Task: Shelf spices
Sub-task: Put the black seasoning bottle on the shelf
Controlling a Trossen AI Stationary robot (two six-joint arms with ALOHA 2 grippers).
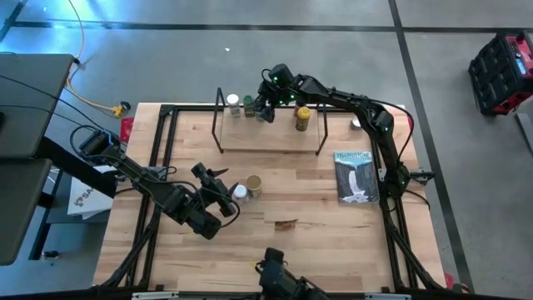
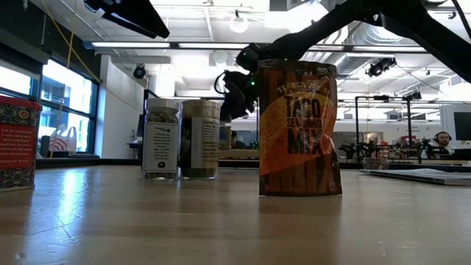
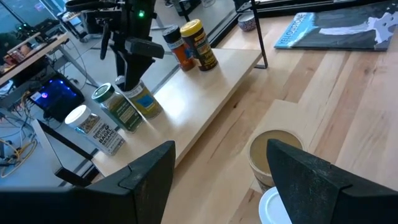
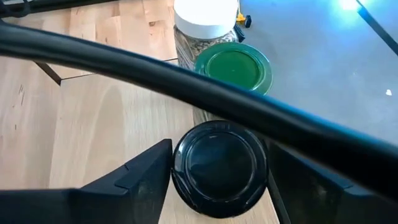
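The shelf stands at the table's far side. On its board stand a white-lidded jar, a green-lidded jar, a dark-lidded jar and two yellow and orange jars. My right gripper is over the dark-lidded jar, opening around its lid. My left gripper hangs open at mid-table, to the left of a tan jar without touching it; a white-lidded jar stands beside that. A brown packet stands upright nearer the near edge. My right gripper is letting go of the dark-lidded jar, its black lid still between the two fingers. The fingers come from above, pointing down. The jar stands upright with its base on the shelf board, next to the green-lidded jar.
A black cable of my arm crosses just above the dark-lidded jar. The waterfall book lies right of centre and a silver tin sits behind it. A red box stands at the table's left side.
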